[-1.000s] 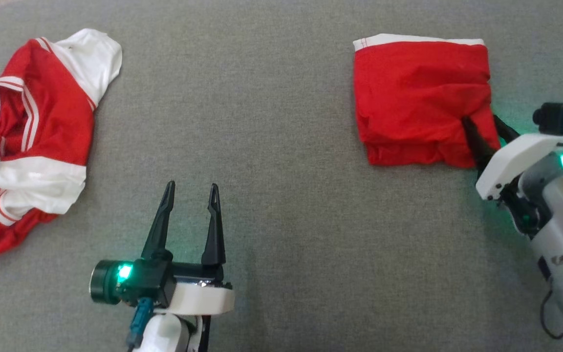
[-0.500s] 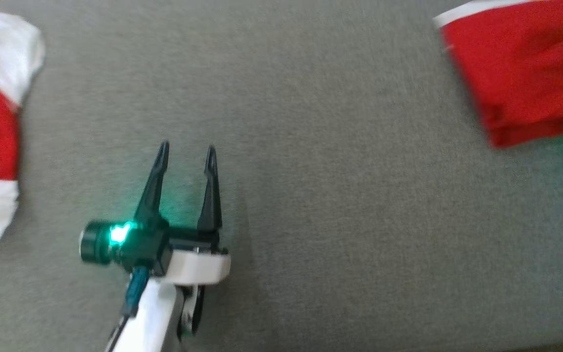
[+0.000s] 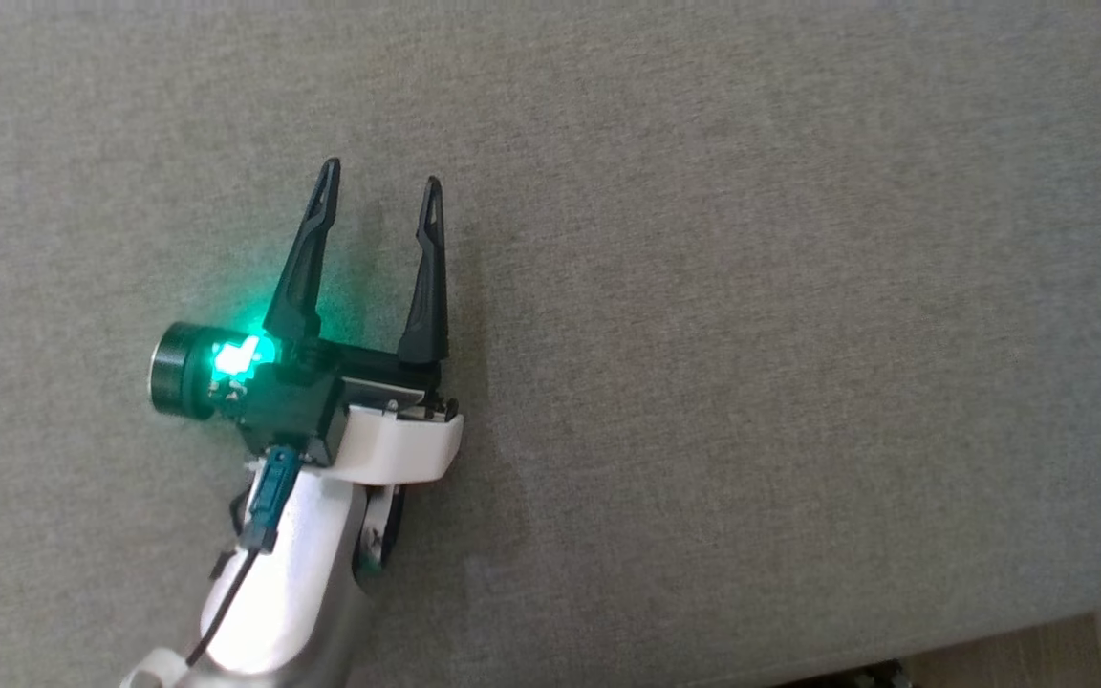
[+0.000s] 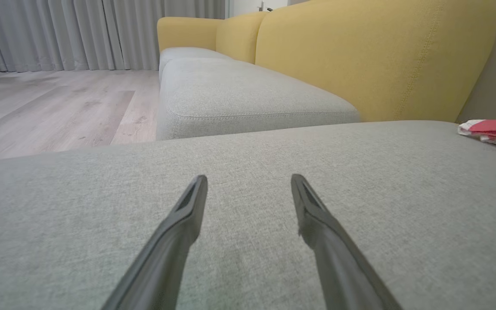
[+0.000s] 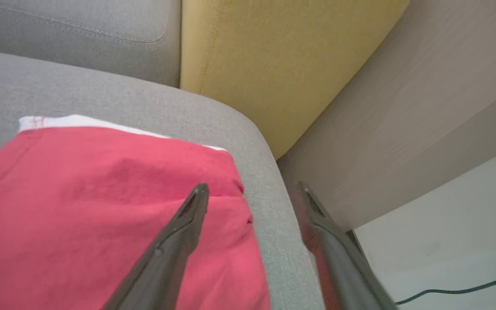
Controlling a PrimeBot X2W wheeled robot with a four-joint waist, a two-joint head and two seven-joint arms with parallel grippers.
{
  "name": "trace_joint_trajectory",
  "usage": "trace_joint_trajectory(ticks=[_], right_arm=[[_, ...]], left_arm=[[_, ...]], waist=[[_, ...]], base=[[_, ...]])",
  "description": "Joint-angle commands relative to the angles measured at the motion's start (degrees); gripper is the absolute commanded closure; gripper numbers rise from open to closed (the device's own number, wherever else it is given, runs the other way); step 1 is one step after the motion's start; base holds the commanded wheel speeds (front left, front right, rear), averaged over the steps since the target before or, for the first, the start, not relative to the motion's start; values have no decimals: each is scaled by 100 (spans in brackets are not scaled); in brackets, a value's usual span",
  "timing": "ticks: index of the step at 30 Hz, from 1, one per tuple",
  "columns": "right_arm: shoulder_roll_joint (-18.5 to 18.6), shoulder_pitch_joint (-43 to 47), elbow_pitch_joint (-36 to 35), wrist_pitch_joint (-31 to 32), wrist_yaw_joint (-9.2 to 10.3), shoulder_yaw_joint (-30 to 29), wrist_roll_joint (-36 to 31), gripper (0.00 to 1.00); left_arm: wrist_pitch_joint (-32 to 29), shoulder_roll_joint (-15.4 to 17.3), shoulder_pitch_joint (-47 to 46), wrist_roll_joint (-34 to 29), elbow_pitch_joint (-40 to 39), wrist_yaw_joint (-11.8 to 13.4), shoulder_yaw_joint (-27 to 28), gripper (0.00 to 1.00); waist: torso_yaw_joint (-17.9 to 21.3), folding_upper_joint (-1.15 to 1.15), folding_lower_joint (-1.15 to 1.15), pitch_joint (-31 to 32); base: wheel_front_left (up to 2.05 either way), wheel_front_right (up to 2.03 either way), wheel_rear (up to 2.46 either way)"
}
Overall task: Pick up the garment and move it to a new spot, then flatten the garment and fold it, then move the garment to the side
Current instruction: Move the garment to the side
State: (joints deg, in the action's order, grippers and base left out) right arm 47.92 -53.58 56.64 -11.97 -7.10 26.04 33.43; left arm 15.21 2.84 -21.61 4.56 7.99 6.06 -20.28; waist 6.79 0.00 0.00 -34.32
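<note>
The garment (image 5: 101, 206) is a red folded piece with a white band along its far edge, lying flat near the corner of the grey seat cushion (image 5: 265, 241). My right gripper (image 5: 253, 187) hovers open above the garment's right edge, one finger over the cloth and the other past the cushion's rim, holding nothing. In the left wrist view the garment (image 4: 495, 131) shows as a low red and white strip at the far right. My left gripper (image 3: 380, 177) stands open over bare grey cushion (image 3: 751, 287), its fingers (image 4: 187, 215) spread and empty.
A yellow backrest (image 5: 274, 56) stands right behind the garment, and it runs along the sofa (image 4: 373, 56). A second grey seat (image 4: 239, 94) lies ahead of my left gripper. Wood floor (image 4: 50, 107) and curtains (image 4: 58, 34) lie beyond. A green cable (image 5: 459, 290) crosses the pale floor.
The head camera has swung, so both red garments have left its picture. My right gripper, earlier at the folded garment's corner, now stands open. The left gripper stays open.
</note>
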Motion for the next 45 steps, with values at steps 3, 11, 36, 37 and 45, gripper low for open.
trace_joint_trajectory(ticks=[3,11,36,37,45], right_arm=[[-235,219,49,-170,-39,-23,-321,0],[-1796,1402,-1005,-299,-39,18,-353,0],[-4259,4793,-3277,-302,-39,-1724,-2373,0],[-4271,4798,-3280,-302,-39,-1731,-2390,0],[-4329,4827,-3291,-303,-39,-1808,-2449,0]], left_arm=[[-21,4,130,120,99,48,60,0],[-21,4,881,508,207,215,227,0],[-21,4,1960,226,949,-193,1317,0],[-21,4,1954,211,958,-206,1322,0],[-21,4,1924,179,1007,-258,1356,0]], waist=[[-166,0,0,497],[-543,0,0,1858],[-818,0,0,3739],[-816,0,0,3735],[-813,0,0,3727]], base=[[0,0,0],[0,0,0],[0,0,0],[0,0,0],[0,0,0]])
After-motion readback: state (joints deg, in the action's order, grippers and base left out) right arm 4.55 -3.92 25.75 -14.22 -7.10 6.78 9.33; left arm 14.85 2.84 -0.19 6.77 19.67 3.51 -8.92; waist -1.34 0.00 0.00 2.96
